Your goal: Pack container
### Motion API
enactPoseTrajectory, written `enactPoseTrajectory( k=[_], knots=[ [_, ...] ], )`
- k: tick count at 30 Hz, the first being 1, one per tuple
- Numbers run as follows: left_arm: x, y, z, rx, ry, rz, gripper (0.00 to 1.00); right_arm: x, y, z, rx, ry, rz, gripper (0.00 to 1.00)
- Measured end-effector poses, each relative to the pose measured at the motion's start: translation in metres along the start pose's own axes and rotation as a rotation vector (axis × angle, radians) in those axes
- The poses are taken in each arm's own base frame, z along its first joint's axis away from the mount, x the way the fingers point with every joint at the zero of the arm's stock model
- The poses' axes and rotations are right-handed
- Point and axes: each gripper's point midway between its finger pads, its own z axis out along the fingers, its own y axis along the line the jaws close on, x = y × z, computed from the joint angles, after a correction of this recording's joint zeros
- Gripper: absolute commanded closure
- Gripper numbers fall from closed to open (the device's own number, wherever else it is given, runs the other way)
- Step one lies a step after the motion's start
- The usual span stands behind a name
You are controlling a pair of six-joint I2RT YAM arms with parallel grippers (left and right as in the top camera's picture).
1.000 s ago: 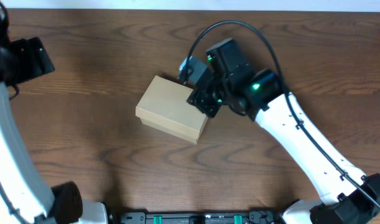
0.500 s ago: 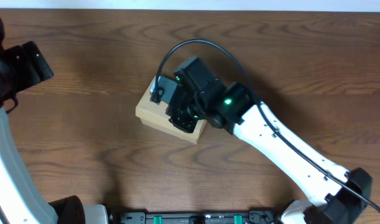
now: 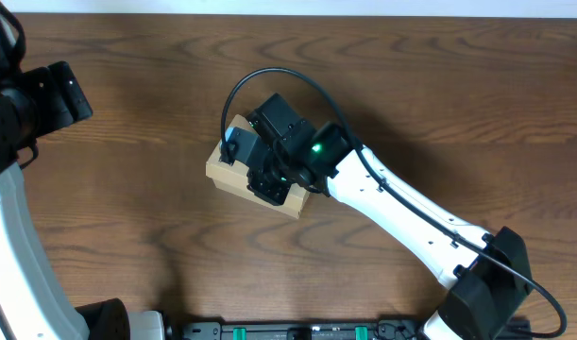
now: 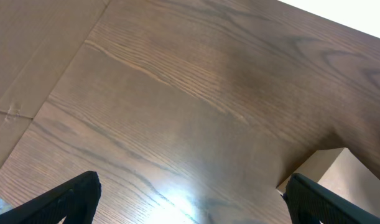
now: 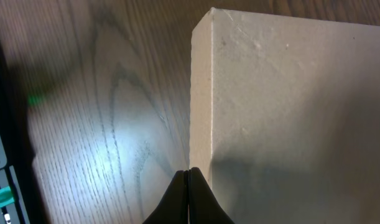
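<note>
Container (image 3: 218, 171) sits a bit left of centre on the desk (image 3: 439, 85), skewed to the desk edges, lid down. In the right wrist view the top reads as one plain flat panel with no flap standing up. Can't see inside, so can't say if it's loaded. Right tool (image 5: 188, 186) is pinched fully closed with nothing between the tips, positioned over the container's top. From overhead the right arm covers most of the lid, and only the left corner and the near-right corner show. The wrist view puts the closed tips right on the line of the container's edge, well away from the corner. My read: closed on purpose, acting as a blunt pusher rather than a grabber, to press the lid down or seat the flap edge, not to pick anything up. Touching or just above, can't tell from either view. Left tool (image 4: 196, 208) is wide open and empty, well off at the far left, looking across bare desk with only a corner of the container at the right of its view. Looks like it's standing clear to give the right arm room. Risk I'd watch: a one-armed push on an unbraced light carton could skate it across the wood instead of seating the flap.
</note>
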Motion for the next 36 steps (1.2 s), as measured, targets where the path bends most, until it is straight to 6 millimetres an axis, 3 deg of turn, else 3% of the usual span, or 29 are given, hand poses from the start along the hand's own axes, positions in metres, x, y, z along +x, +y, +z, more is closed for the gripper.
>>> enactPoseTrajectory(
  k=[12, 20, 31, 36],
  knots=[
    [0.0, 0.001, 0.0, -0.004, 0.0, 0.001, 0.05, 0.002, -0.007, 0.001, 0.036, 0.013, 0.004, 0.99],
    [0.0, 0.001, 0.0, -0.004, 0.001, 0.001, 0.05, 0.016, -0.014, 0.026, 0.024, 0.077, 0.029, 0.99],
    [0.0, 0.001, 0.0, -0.004, 0.001, 0.001, 0.05, 0.018, -0.014, 0.031, 0.016, 0.09, 0.033, 0.99],
    [0.0, 0.001, 0.0, -0.004, 0.001, 0.001, 0.05, 0.025, -0.015, 0.043, 0.002, 0.12, 0.042, 0.99]
  ],
)
